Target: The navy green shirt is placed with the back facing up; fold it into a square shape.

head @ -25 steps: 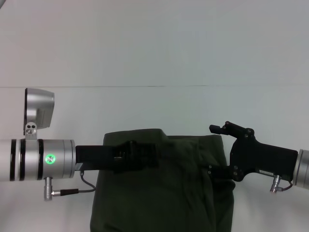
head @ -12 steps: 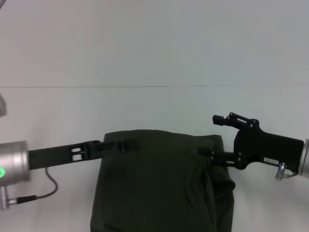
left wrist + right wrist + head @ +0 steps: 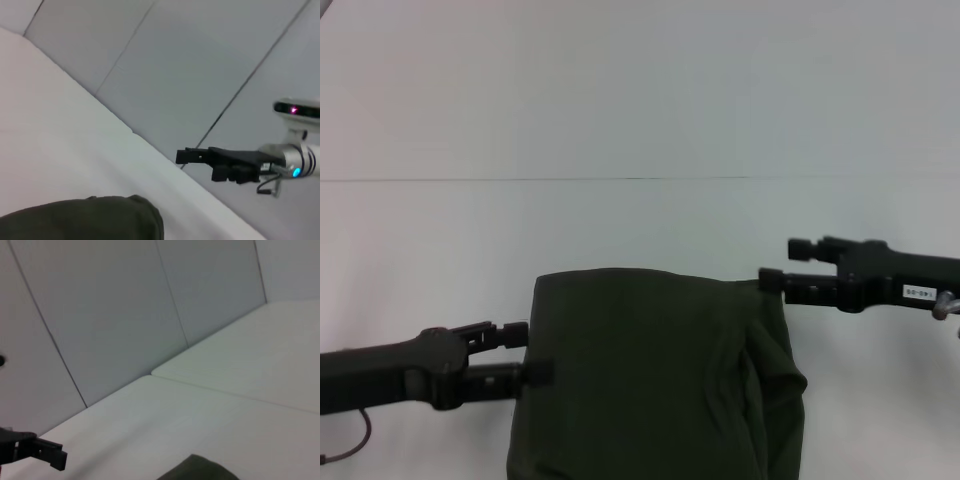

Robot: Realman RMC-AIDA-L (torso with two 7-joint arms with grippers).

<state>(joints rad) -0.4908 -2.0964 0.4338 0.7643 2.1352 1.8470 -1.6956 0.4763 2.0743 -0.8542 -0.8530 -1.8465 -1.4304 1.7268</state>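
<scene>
- head view: the navy green shirt lies folded on the white table, in the near middle, a dark block with a rounded far edge and a loose fold down its right side; it runs out of the bottom of the view.
- head view: the left gripper sits at the shirt's left edge, its two fingers parted with a clear gap between them, tips just at the cloth; nothing is pinched between them.
- head view: the right gripper is at the shirt's far right corner, fingers likewise apart and one above the other, holding nothing; whether the lower tip touches the cloth cannot be told.
- left wrist view: a rounded edge of the shirt shows low down on the table; farther off hangs the right gripper on its silver arm, clear of the cloth.
- right wrist view: a small corner of the shirt shows on the table, and the left gripper is at the picture's edge, well apart from that corner.
</scene>
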